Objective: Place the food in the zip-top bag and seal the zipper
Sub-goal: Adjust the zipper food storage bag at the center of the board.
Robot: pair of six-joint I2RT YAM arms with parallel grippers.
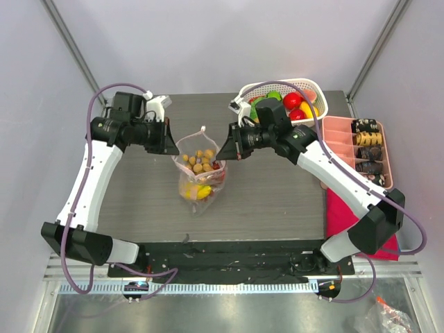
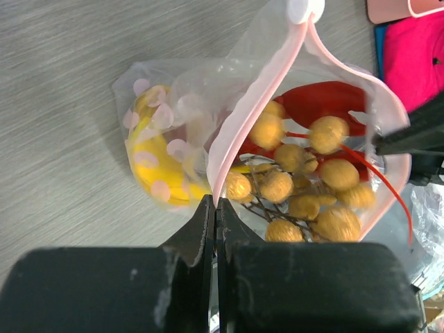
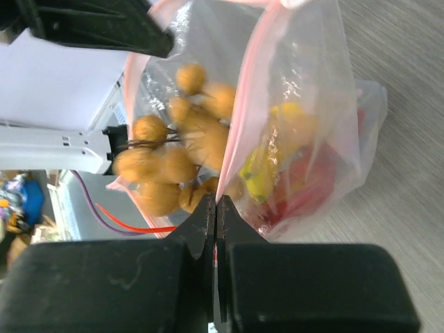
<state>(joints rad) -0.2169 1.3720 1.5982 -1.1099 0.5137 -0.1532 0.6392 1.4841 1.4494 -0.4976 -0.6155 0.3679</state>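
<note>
The zip-top bag [image 1: 200,172] hangs over the middle of the table with its mouth spread open between both arms. My left gripper [image 1: 176,147] is shut on the left end of the pinkish zipper [image 2: 253,111], its tips [image 2: 215,205] pinching the strip. On the opposite side my right gripper [image 1: 221,153] is shut on the zipper [image 3: 248,111], with its tips [image 3: 216,204] on the strip. Inside the bag lies food: a brown berry cluster [image 2: 326,173], yellow bananas [image 2: 147,161] and red chilli peppers [image 2: 326,97]. The berry cluster [image 3: 173,159] and bananas [image 3: 267,170] also show in the right wrist view.
A white lattice basket [image 1: 291,82] at the back right holds green, red and yellow toy foods. Beside it stands a pink compartment tray [image 1: 338,142] with dark brown items. A magenta cloth [image 1: 338,215] lies at the right edge.
</note>
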